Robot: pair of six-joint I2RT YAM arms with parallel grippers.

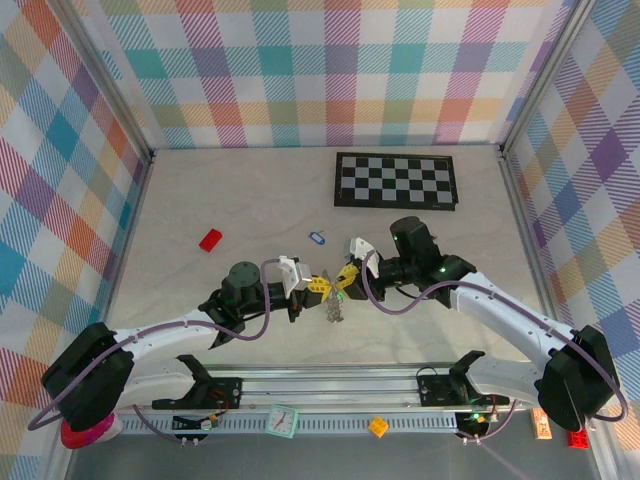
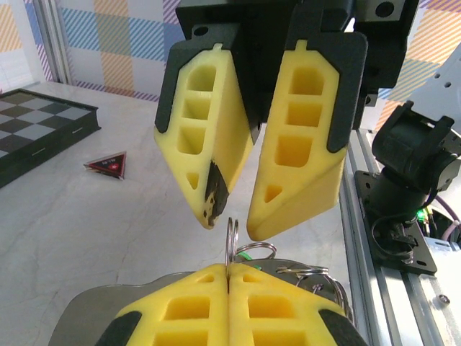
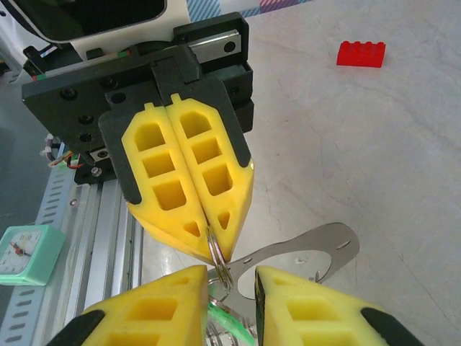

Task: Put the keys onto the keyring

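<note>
My left gripper [image 1: 313,287] [image 2: 228,270] is shut on a thin silvery split ring of the keyring [image 2: 231,238] [image 3: 222,249], holding it edge-up. More rings and a flat crescent metal plate [image 3: 320,249] hang below it over the table [image 1: 334,312]. The green key [image 3: 232,322] dangles among those rings. My right gripper [image 1: 346,274] [image 3: 232,280] faces the left one tip to tip. It is open, its fingers [image 2: 205,166] on either side of the held ring, not touching it. The blue key [image 1: 318,238] lies on the table just beyond both grippers.
A red block [image 1: 210,239] [image 3: 360,52] lies to the left. The chequered board [image 1: 395,180] [image 2: 32,126] sits at the back. A small red triangle [image 2: 108,164] rests on the table. The rail at the near edge carries a small clock [image 3: 25,252].
</note>
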